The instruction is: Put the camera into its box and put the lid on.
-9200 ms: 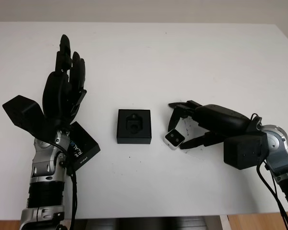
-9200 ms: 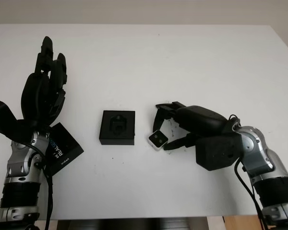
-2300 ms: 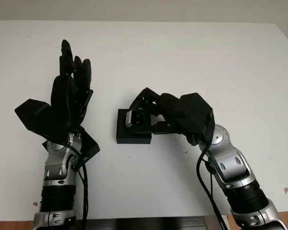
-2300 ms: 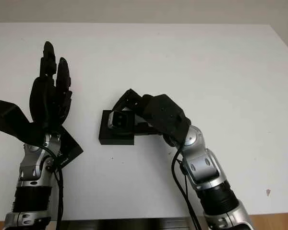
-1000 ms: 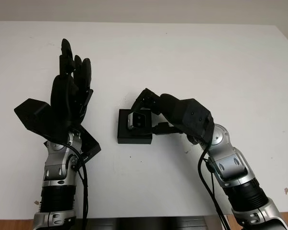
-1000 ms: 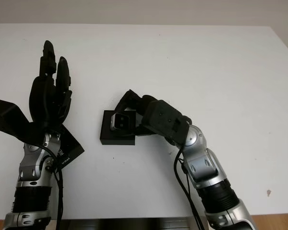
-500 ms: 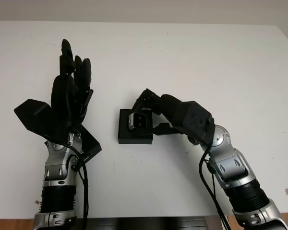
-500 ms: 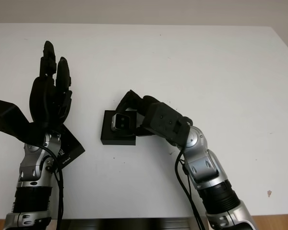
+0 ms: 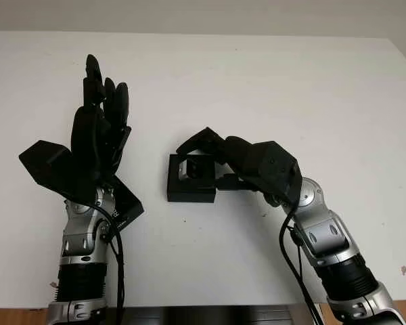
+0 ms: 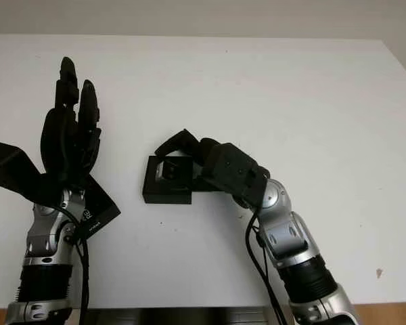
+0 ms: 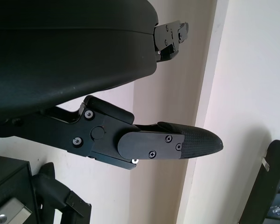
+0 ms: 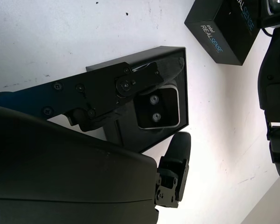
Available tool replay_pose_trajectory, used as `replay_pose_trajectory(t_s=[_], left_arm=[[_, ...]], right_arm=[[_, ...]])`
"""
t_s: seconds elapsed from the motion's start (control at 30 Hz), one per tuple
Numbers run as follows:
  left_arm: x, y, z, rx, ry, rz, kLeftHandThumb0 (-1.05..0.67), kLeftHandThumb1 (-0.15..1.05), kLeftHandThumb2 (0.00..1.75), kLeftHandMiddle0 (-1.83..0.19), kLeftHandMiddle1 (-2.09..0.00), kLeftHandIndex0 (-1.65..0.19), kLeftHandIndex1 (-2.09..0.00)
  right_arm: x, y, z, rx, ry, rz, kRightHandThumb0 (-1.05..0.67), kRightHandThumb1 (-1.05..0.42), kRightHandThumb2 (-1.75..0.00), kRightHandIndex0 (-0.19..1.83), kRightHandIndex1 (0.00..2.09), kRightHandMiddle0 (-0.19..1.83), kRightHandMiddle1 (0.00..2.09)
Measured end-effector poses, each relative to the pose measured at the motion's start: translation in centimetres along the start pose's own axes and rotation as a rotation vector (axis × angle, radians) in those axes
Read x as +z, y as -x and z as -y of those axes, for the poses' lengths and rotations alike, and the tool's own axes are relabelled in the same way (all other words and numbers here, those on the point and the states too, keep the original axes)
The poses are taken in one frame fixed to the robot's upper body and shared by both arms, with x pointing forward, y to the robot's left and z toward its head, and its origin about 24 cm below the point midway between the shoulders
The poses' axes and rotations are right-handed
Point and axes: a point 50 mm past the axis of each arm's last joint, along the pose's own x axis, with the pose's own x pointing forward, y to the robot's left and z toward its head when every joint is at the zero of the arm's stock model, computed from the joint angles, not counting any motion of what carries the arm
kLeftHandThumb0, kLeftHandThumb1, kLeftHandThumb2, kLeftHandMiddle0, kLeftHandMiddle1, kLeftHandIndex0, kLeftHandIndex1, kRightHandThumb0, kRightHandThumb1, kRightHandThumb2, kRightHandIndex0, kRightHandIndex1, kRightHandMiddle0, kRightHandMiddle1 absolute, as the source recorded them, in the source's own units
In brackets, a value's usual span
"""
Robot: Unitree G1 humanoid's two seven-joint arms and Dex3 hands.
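Note:
The small silver camera (image 12: 157,108) lies inside the open black box (image 9: 189,194) at the middle of the white table. My right hand (image 9: 201,161) hovers over the box's right half, open, with the thumb (image 12: 130,84) beside the camera and one finger (image 12: 177,149) off the box's edge. The black lid (image 9: 126,210), printed with white lettering, lies flat on the table left of the box, partly hidden behind my left wrist. My left hand (image 9: 98,108) is held up open above the lid, holding nothing.
The white table (image 9: 291,88) stretches wide behind and to the right of the box. Its front edge runs along the bottom of the eye views, near both forearms.
My right hand's fingers have lifted and spread away from the camera, which now sits lower in the box. The left hand has not moved.

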Motion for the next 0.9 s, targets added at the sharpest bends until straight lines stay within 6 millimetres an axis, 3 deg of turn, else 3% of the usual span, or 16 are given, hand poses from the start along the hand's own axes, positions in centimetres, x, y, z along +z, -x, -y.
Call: replay_pose_trajectory(t_s=[0.33, 0.5, 0.63, 0.9], left_arm=[[0.0, 0.1, 0.0, -0.003, -0.001, -0.004, -0.71, 1.05, 0.39, 0.19, 0.00, 0.19, 0.00], [0.0, 0.1, 0.0, -0.003, -0.003, -0.008, -0.72, 1.05, 0.38, 0.19, 0.00, 0.19, 0.00], [-0.1, 0.2, -0.1, 0.000, -0.005, -0.009, -0.71, 1.05, 0.38, 0.19, 0.00, 0.19, 0.00], [-0.1, 0.5, -0.3, 0.000, -0.015, -0.011, -0.70, 1.05, 0.38, 0.19, 0.00, 0.19, 0.00]], right_arm=[[-0.1, 0.1, -0.1, 0.002, 0.004, 0.012, -0.52, -0.97, -0.05, -0.05, 0.07, -0.19, 1.09], [-0.4, 0.2, -0.3, -0.022, 0.035, 0.060, -0.50, -0.94, -0.05, 0.04, 0.11, -0.19, 1.18], [-1.4, 1.0, 0.0, -0.107, 0.157, 0.159, -0.50, -0.92, -0.05, 0.10, 0.14, -0.19, 1.20], [-0.3, 2.7, 1.6, -0.235, 0.395, 0.356, -0.56, -0.90, -0.05, 0.16, 0.16, -0.15, 1.10]])
